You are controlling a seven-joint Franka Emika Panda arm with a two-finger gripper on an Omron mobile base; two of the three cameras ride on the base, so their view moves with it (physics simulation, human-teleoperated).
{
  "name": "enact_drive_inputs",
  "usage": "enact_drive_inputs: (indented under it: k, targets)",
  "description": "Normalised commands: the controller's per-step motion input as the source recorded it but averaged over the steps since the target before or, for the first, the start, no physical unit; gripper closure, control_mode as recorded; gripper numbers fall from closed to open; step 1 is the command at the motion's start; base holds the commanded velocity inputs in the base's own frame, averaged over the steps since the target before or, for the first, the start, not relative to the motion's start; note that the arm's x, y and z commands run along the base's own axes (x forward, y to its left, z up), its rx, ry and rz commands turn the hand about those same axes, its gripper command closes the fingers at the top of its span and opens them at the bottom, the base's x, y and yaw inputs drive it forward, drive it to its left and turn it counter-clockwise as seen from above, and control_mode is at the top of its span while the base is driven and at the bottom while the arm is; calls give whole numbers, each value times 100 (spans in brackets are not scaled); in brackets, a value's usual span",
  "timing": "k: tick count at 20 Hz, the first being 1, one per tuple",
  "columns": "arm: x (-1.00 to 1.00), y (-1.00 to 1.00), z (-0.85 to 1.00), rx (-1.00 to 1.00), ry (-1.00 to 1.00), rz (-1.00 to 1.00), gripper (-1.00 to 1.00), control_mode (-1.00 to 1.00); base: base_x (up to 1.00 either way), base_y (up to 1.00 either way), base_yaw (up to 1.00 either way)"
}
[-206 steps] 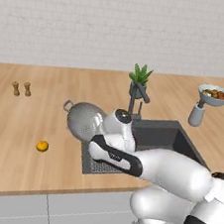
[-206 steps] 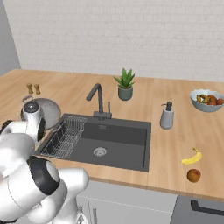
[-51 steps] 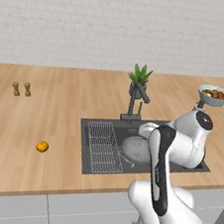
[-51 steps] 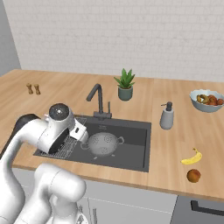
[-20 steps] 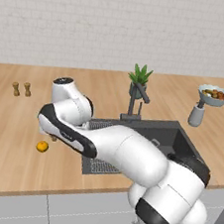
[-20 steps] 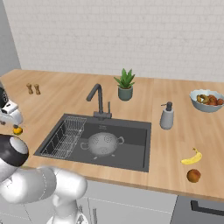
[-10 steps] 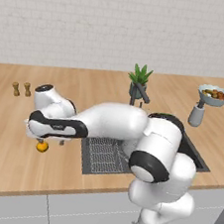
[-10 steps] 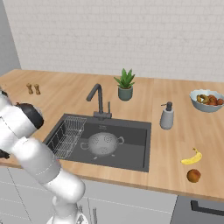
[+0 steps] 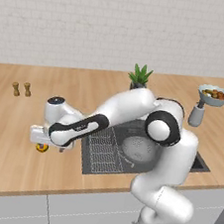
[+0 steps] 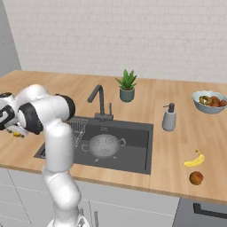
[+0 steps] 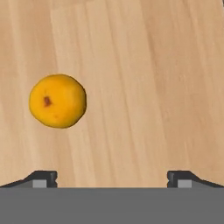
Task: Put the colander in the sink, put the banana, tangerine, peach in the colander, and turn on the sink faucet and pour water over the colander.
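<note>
The tangerine (image 11: 57, 100) lies on the wooden counter left of the sink (image 9: 197, 162). My gripper (image 11: 112, 179) hangs open just above it, and the fruit sits toward the left fingertip (image 11: 42, 178), untouched. From the left base, the gripper (image 9: 44, 144) covers most of the tangerine (image 9: 41, 148). The grey perforated colander (image 10: 104, 145) stands in the sink (image 10: 133, 162) beside the wire rack. The banana (image 10: 195, 159) and the peach (image 10: 196, 178) rest on the counter right of the sink. The faucet (image 10: 99, 102) rises behind the basin.
A potted plant (image 10: 127, 86) stands behind the sink, a soap dispenser (image 10: 169, 118) to its right and a pale blue fruit bowl (image 10: 209, 102) farther right. Salt and pepper shakers (image 9: 21, 89) stand on the counter at the far left. My arm spans the sink's left half.
The arm has swung further left from the sink and come down over the tangerine, jaws staying open. The colander stays in the sink, where it was set earlier.
</note>
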Motion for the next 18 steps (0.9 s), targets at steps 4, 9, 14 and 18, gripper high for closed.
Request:
enact_drive_inputs:
  k: [4, 9, 14, 18]
  targets:
    - [36, 53, -1, -1, 0, 0, -100, -100, 0, 0, 0]
    - [35, 50, 0, 0, 0, 0, -100, -100, 0, 0, 0]
    - [49, 52, 6, 0, 0, 0, -100, -100, 0, 0, 0]
    - [56, 10, 11, 0, 0, 0, -100, -100, 0, 0, 0]
